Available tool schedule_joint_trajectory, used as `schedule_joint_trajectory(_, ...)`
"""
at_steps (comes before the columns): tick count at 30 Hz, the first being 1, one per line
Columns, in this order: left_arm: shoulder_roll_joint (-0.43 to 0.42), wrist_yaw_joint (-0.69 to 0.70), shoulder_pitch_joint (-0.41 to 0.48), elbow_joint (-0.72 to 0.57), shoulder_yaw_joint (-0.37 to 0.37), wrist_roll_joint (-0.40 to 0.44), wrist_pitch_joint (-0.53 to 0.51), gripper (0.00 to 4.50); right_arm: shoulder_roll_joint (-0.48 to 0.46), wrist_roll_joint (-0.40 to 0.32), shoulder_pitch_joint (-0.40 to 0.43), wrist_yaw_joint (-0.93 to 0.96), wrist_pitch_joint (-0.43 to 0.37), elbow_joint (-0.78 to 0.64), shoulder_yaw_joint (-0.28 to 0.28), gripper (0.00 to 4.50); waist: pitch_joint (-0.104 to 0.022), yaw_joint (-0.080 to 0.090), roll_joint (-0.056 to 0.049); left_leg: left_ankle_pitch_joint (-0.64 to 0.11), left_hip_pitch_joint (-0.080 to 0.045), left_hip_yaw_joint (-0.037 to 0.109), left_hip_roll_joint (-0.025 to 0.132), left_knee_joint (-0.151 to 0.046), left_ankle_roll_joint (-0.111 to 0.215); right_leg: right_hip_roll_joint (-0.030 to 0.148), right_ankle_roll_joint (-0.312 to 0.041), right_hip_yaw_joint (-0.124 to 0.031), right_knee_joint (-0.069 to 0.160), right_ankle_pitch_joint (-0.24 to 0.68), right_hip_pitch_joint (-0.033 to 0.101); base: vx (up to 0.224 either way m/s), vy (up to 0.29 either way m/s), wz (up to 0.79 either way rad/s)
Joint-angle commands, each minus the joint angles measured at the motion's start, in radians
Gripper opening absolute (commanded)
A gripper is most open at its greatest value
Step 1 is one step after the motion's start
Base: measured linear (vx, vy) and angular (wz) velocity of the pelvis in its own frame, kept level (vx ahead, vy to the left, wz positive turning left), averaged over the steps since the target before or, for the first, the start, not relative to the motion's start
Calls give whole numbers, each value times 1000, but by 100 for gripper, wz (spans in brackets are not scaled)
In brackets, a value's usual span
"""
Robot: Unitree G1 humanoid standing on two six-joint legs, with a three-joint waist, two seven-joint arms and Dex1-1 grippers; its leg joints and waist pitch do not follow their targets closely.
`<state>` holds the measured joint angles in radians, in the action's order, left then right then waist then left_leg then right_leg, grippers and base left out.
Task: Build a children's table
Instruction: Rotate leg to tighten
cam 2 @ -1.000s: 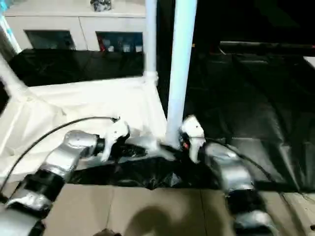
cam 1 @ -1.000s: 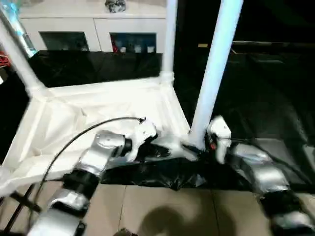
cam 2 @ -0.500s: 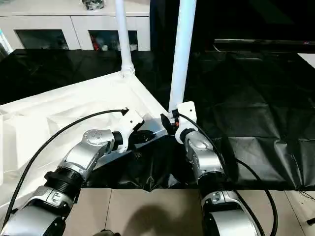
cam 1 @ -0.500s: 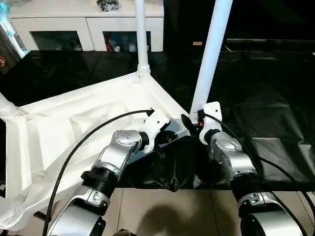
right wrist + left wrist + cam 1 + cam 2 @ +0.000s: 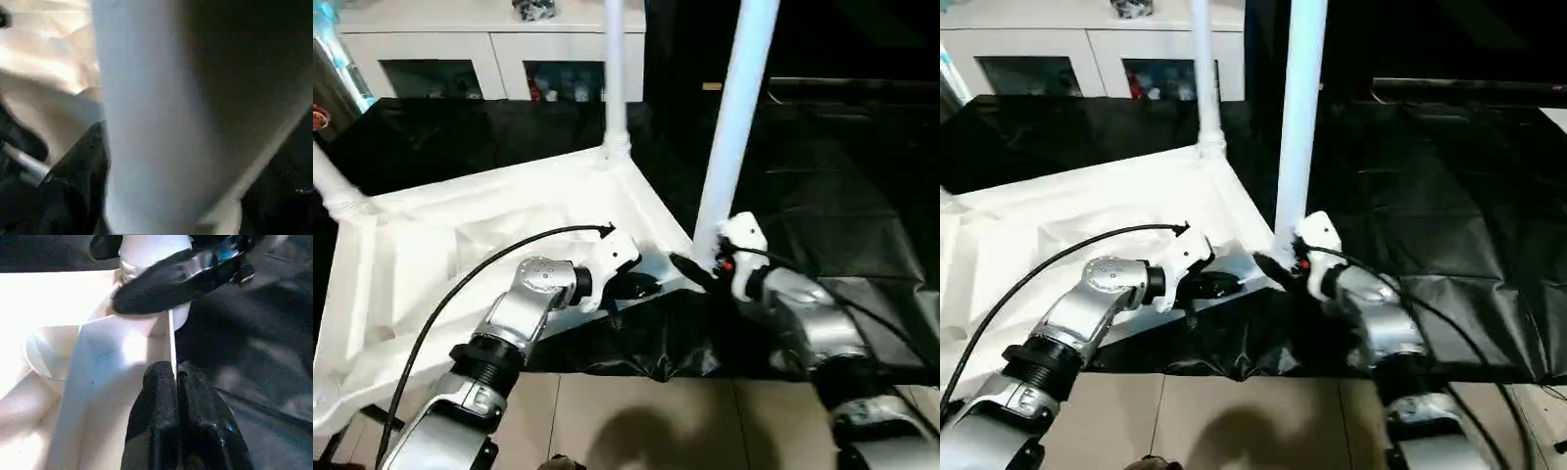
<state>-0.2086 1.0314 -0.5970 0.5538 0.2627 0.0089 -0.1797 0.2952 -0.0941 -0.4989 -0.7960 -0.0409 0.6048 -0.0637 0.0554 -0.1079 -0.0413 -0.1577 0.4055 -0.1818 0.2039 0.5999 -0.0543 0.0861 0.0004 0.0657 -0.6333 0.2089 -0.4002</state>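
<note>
The children's table lies upside down on a black cloth, its white ribbed top [image 5: 460, 225] facing up. Four legs stand in corner sockets: a near one [image 5: 734, 127], a far one [image 5: 614, 78] and two at the left [image 5: 333, 181]. My left gripper [image 5: 641, 287] is shut on the top's thin rim beside the near corner; the left wrist view shows the fingers [image 5: 161, 391] pinching that rim. My right gripper [image 5: 697, 269] sits at the base of the near leg [image 5: 146, 122], which rises between its two sides.
A white cabinet [image 5: 489, 59] with glass doors stands at the back. The black cloth [image 5: 842, 196] covers the ground to the right, with pale floor tiles [image 5: 636, 421] in front of it. A black cable [image 5: 460, 284] arcs over my left forearm.
The head view has shifted. My right forearm has swung out to the right while its gripper stays at the near leg's base. My left gripper keeps its hold on the rim.
</note>
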Motion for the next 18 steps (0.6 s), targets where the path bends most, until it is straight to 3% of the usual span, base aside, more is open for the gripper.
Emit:
schedule_joint_trajectory(1,-3,94,-43,-17,8,-47,30,0,45,-42,31,-156,-32,-69,-32,370,-79,-7,17,-142,-25,4,26,-56,103,53,-256,-39,67,-12,55,0,0,0)
schedule_joint_trajectory(4,-20,145,-43,-9,17,-60,34,0,82,-64,53,-239,-48,-109,-67,370,-77,-11,16,-156,-25,5,28,-58,98,55,-259,-38,68,23,51,0,0,0)
schedule_joint_trajectory(7,-31,176,-45,6,18,-64,45,0,107,-56,63,-299,-53,-126,-96,335,-76,-11,12,-179,-27,6,29,-59,86,56,-257,-38,73,63,49,0,0,0)
schedule_joint_trajectory(9,-41,202,-47,16,22,-62,52,0,116,-36,60,-323,-48,-122,-108,335,-77,-10,14,-180,-27,6,28,-60,78,57,-255,-38,74,72,50,0,0,0)
schedule_joint_trajectory(11,-46,211,-48,20,23,-61,56,0,116,-35,56,-320,-54,-122,-104,303,-76,-8,14,-185,-28,6,28,-62,72,56,-255,-38,74,75,49,0,0,0)
schedule_joint_trajectory(16,-50,211,-58,38,26,-52,67,0,128,-23,51,-325,-54,-126,-125,276,-78,-7,26,-154,-27,3,27,-58,86,57,-257,-38,71,56,49,0,0,0)
schedule_joint_trajectory(17,-49,208,-60,41,24,-51,69,0,128,-21,50,-321,-52,-124,-128,273,-78,-9,24,-150,-27,3,28,-58,89,58,-257,-38,70,59,49,0,0,0)
schedule_joint_trajectory(18,-46,204,-63,45,18,-52,71,0,126,-23,50,-323,-54,-122,-128,273,-77,-8,30,-149,-26,2,27,-57,91,57,-256,-38,71,60,49,0,0,0)
